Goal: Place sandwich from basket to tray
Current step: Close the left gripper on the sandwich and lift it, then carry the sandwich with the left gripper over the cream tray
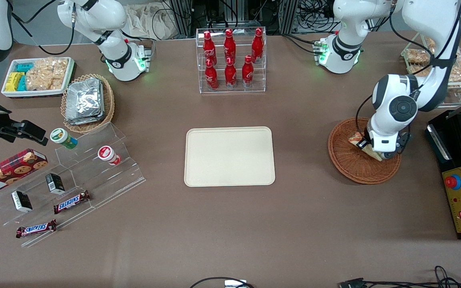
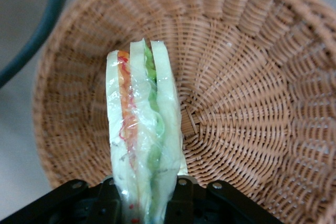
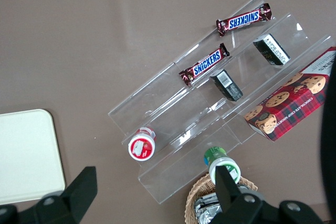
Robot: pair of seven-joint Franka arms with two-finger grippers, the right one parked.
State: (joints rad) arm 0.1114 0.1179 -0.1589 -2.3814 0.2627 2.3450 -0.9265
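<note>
The sandwich [image 2: 142, 129], a wrapped wedge of white bread with orange and green filling, stands on edge in the reddish-brown wicker basket [image 2: 247, 93]. My gripper [image 2: 146, 203] is shut on the sandwich, one black finger pressed on each bread face. In the front view the gripper [image 1: 376, 152] reaches down into the basket [image 1: 354, 168] at the working arm's end of the table, and the arm covers most of the sandwich [image 1: 356, 141]. The cream tray [image 1: 229, 157] lies flat at the table's middle, with nothing on it.
A clear rack of red bottles [image 1: 230, 60] stands farther from the front camera than the tray. A black control box [image 1: 460, 204] lies beside the basket. Toward the parked arm's end are a tan basket of foil packets [image 1: 86, 102], acrylic steps with snacks [image 1: 74, 184] and a white snack bin [image 1: 38, 76].
</note>
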